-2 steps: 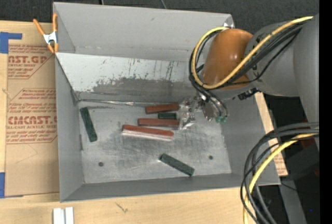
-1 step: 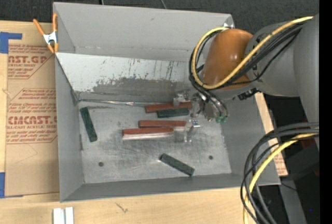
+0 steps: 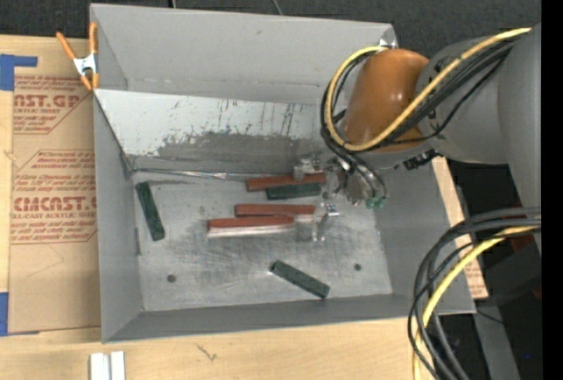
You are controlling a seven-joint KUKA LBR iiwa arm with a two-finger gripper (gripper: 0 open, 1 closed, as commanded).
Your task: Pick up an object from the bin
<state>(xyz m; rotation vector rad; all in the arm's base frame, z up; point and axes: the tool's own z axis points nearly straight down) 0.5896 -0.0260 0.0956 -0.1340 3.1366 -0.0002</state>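
Gripper (image 3: 315, 198) low at the bin's (image 3: 246, 44) right side, jaws spread, not clamped. Between the tips: right end of a red-brown stick (image 3: 268, 211), mid-floor. Just below it, touching, a paler stick (image 3: 251, 228). Just above, a second red-brown stick (image 3: 268, 185) with a dark green stick (image 3: 295, 191) against it, both crowding the upper tip. Well apart: green stick (image 3: 149, 211) at left wall, another (image 3: 299, 279) near front. Orange wrist cover (image 3: 387, 97) hides the rest.

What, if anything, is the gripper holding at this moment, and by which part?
It cannot be told: the gripper sits at the right ends of the reddish-brown bars, but no grip shows.
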